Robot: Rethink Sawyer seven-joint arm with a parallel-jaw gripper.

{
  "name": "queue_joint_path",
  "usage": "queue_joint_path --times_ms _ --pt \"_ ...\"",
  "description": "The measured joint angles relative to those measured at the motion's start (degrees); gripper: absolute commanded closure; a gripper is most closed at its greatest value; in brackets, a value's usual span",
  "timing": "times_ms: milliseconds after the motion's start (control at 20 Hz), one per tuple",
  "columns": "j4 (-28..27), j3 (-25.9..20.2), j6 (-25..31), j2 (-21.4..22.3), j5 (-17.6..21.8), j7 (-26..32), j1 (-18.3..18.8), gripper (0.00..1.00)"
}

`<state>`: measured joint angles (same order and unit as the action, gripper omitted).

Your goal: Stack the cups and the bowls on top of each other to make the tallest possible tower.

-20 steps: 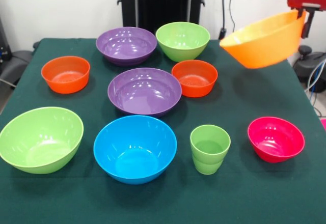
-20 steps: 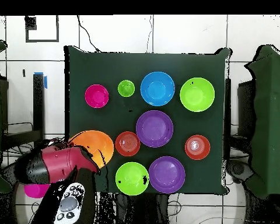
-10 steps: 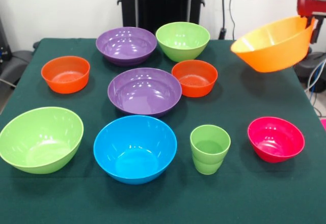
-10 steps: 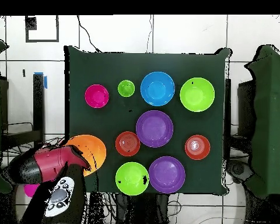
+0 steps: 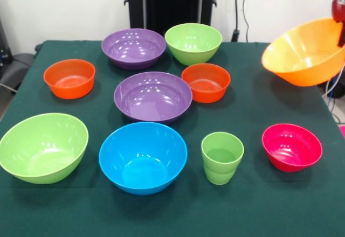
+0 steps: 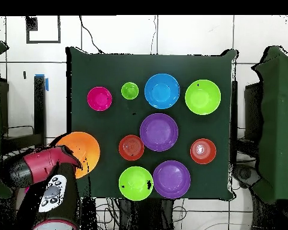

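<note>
Jaws can't be seen, but the gripper (image 6: 67, 160) must be pinching the big orange bowl (image 5: 306, 53) by its rim, b/c the bowl hangs tipped in the air over the table (image 5: 259, 204) edge. Other bowls & the green cup (image 5: 222, 157) sit apart on the table, nothing stacked yet.

No readable text, label, brand, number or sign shows in either view; the bowls, the cup, the table cloth and the arm's casing carry no legible markings.
</note>
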<state>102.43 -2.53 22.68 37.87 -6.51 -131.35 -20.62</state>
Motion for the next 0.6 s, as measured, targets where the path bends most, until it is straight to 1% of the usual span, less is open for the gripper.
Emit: queue_joint_path --times_ms 50,100,150,200,400,500,600 --pt "0.2 -1.3 0.0 0.3 -0.4 0.0 0.8 1.0" --pt "0.9 -4.3 -0.4 0.9 -1.1 0.0 2.8 1.0" --pt "1.4 -6.2 -0.8 1.3 -1.6 0.0 4.2 1.0" --pt "2.8 -11.0 -2.0 2.2 -2.2 0.0 8.0 1.0" --pt "7.2 -22.5 -5.7 4.1 -2.3 0.0 18.1 1.0" --pt "8.7 -25.5 -6.5 4.8 -2.3 0.0 20.9 1.0" --pt "11.8 -31.4 -7.3 6.9 -2.6 0.0 26.3 1.0"
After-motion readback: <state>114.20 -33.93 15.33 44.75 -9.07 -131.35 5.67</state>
